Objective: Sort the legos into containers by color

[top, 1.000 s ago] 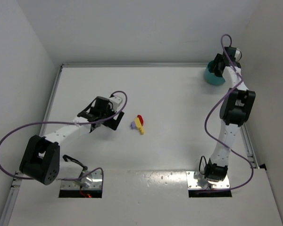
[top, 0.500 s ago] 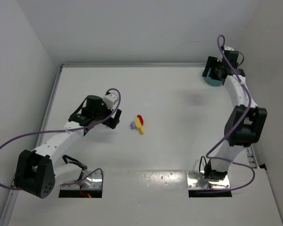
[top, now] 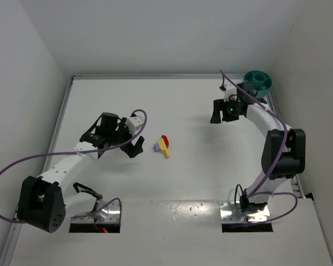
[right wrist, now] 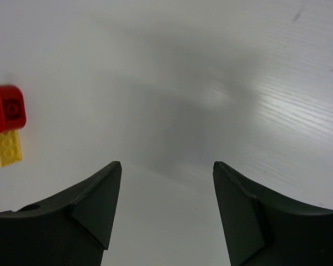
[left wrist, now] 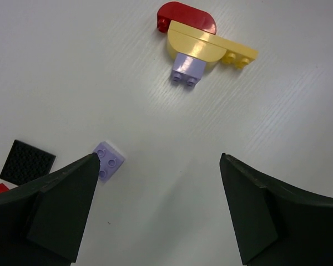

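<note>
Plastic legos (top: pixel 163 146), light, stiff and slick, best pinched across their flat sides, lie mid-frame on the white surface (top: pixel 200 172), the left hand (left wrist: pixel 158 166) beside them and the right hand (right wrist: pixel 166 166), nearer the upper-right teal bowl (top: pixel 265 87), both spread apart and empty.

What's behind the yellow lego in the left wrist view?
A rounded red lego, its near part covered by the yellow lego, so whether they are joined is hidden. A purple lego sits at the front.
</note>
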### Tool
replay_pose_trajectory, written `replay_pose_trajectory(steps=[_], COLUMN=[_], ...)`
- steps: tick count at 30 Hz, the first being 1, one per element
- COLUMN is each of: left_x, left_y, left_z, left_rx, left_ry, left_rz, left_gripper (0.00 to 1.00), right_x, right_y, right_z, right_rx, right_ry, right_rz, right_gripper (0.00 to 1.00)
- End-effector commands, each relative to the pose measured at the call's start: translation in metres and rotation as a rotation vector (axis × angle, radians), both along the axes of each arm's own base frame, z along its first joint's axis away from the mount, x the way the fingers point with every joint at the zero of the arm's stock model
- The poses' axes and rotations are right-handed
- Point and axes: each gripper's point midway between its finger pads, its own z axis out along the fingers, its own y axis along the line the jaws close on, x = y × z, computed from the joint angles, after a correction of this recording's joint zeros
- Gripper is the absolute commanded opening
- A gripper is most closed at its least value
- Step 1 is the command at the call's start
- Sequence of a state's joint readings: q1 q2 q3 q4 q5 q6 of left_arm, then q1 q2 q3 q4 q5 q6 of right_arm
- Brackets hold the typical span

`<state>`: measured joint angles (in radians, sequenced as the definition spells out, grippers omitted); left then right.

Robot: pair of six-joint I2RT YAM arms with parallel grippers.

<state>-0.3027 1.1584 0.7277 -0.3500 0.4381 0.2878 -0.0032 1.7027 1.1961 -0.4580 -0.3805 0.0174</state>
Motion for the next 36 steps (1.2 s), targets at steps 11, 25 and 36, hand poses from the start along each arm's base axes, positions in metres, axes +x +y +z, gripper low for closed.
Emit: replay_pose_trajectory(steps=[11, 25, 36], left_x=[0.02, 0.021, 0.003], left_y=[-0.036, -0.041, -0.065], left_z=[0.007, -0.03, -0.035], left_rx=[-0.033, 0.084, -0.003], left_ry=[-0.113, -0.097, -0.144], left_rz=[-0.119, -0.277, -0.445], left_gripper=[0.93, 0.9, 0.87], right_x=[-0.003, -0.027, -0.041], right_y=[0.074, 0.111, 0.154], right_z=[-0.006, -0.023, -0.013], right_rx=[0.106, 0.184, 0.314], right_ry=[0.004, 0.106, 0.132], right_rz=[0.142, 0.224, 0.303], right_gripper=[0.68, 0.68, 0.68])
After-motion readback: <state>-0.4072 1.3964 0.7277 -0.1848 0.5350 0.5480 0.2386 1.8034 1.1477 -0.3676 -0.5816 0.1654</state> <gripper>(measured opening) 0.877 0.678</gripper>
